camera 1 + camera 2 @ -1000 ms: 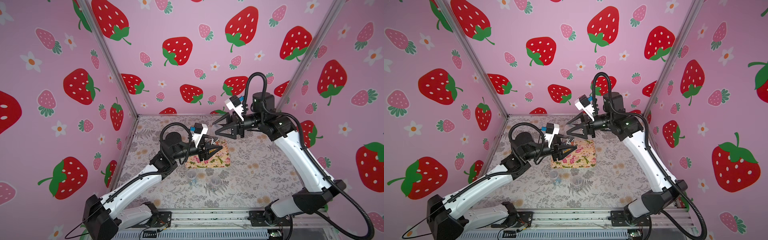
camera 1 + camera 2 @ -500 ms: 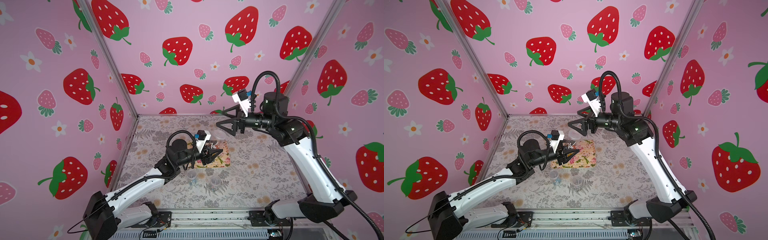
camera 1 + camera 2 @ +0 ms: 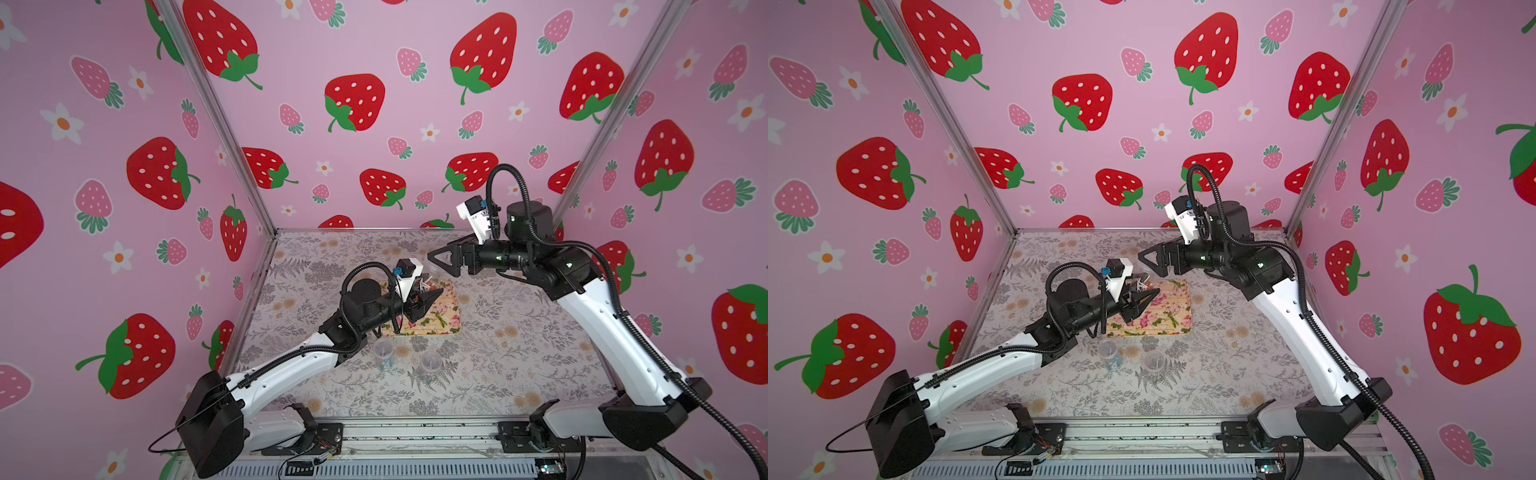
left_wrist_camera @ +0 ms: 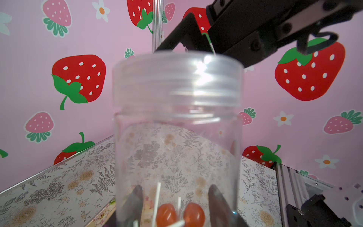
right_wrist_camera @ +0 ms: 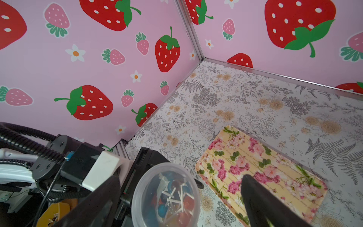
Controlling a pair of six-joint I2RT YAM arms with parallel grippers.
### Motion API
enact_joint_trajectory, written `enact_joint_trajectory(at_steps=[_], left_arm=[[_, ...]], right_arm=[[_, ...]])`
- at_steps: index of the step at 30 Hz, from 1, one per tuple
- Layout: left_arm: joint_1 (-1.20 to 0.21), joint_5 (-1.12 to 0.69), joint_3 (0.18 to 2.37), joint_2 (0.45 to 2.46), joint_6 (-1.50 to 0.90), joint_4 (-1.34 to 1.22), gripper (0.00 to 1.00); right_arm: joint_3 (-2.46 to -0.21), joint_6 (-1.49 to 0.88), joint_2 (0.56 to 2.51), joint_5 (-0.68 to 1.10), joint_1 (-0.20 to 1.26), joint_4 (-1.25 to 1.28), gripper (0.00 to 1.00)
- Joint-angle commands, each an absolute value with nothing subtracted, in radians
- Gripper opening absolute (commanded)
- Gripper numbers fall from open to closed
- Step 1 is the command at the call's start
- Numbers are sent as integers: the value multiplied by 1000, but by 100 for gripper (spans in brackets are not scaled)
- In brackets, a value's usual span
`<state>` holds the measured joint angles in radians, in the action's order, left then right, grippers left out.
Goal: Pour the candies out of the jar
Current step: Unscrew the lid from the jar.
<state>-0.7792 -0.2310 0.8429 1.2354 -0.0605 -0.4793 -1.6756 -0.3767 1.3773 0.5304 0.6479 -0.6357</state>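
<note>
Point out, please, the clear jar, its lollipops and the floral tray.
clear plastic jar (image 4: 176,147), left wrist view, on its wall below the threaded neck.
small round-headed lollipop candies (image 5: 172,196), right wrist view, middle of the pile inside the jar.
yellow rectangular floral tray (image 5: 245,153), right wrist view, on its bare patterned floor.

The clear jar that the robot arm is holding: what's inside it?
Small lollipops with white sticks and blue, orange and red heads lie piled at the bottom of the jar. Those beneath the pile are covered, so their number cannot be told.
</note>
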Motion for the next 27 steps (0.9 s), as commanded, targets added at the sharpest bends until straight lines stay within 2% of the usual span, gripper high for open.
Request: enact_joint_trajectory(at_steps=[1,10,13,20,25,27], left_arm=[[-784,-213,847,1230,-39,-540,38],[-787,-215,848,1229,-40,-535,38],[-788,-216,850,1226,-42,-534,38],[-789,-235,853,1218,-44,-517,38],[-788,-323,884,1215,-71,-458,39],[-787,-374,901,1206,-89,-425,39]], right_arm=[[-1656,-413,1383,527,659,-602,98],[-1627,-417,1389,545,675,-577,90],[-1636,-407,1397,546,679,-580,83],[-1652,-376,1407,561,682,-572,60],[-1707,-293,1427,601,682,-599,54],[-1733,-213,1436,666,679,-612,53]])
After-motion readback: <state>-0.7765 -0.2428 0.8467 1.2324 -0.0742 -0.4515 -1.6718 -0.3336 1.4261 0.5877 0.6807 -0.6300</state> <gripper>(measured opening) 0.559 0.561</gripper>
